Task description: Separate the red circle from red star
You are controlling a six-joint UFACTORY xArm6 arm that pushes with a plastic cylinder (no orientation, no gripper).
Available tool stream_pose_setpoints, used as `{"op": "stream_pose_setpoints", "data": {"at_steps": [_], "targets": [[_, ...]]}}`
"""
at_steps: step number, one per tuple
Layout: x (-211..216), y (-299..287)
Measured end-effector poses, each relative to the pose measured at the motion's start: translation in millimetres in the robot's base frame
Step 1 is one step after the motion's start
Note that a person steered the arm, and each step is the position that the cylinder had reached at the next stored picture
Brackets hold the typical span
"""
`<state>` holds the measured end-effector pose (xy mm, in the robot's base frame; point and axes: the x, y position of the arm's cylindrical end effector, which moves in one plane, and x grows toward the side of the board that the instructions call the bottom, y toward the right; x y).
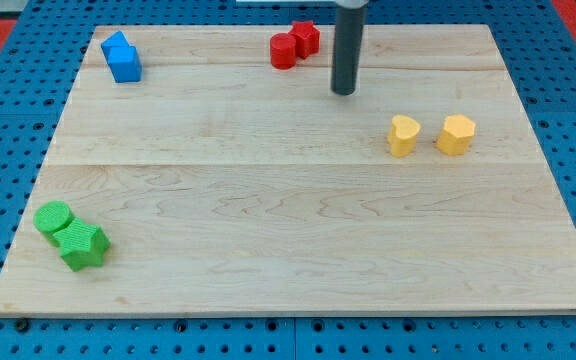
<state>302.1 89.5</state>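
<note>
The red circle point(283, 51) and the red star point(306, 38) sit touching each other near the view's top edge of the wooden board, the circle to the left and a little lower. My tip point(343, 92) is the lower end of the dark rod. It stands to the right of and below the red pair, apart from both, about a block's width from the star.
Two blue blocks point(122, 58) sit together at the view's top left. A green circle point(54, 217) and a green star point(84, 246) touch at the bottom left. A yellow heart point(403, 136) and a yellow hexagon point(456, 134) sit at the right. The board point(288, 250) lies on a blue pegboard.
</note>
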Motion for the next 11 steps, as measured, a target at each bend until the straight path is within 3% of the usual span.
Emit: {"op": "stream_pose_setpoints", "data": {"at_steps": [1,2,4,6,7,9,11], "targets": [[-68.8,22.4],[-110.1,-10.5],[-61.8,-132.3],[11.6,-177.5],[16.5,-115.8],[31.6,-204.0],[61.8,-109.9]]}}
